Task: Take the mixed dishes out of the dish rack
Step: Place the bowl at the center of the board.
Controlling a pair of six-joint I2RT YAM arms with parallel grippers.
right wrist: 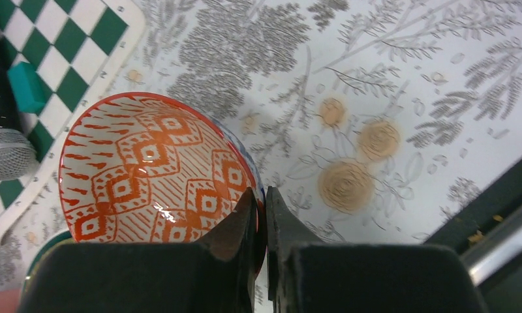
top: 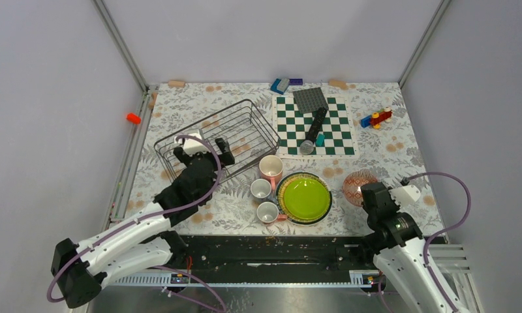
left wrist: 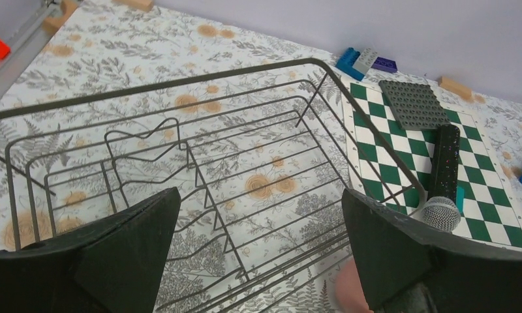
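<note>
We log a floral worktop. A green-white checkered board lies toward its far edge, right of centre. A grey studded plate overlaps the board's far edge. A black microphone lies along the board, with a teal block just beside it. Blue-grey bricks, a purple brick and two wooden blocks sit at the far edge. A red-yellow-blue toy sits right of the board. An orange piece sits on the left rail.
</note>
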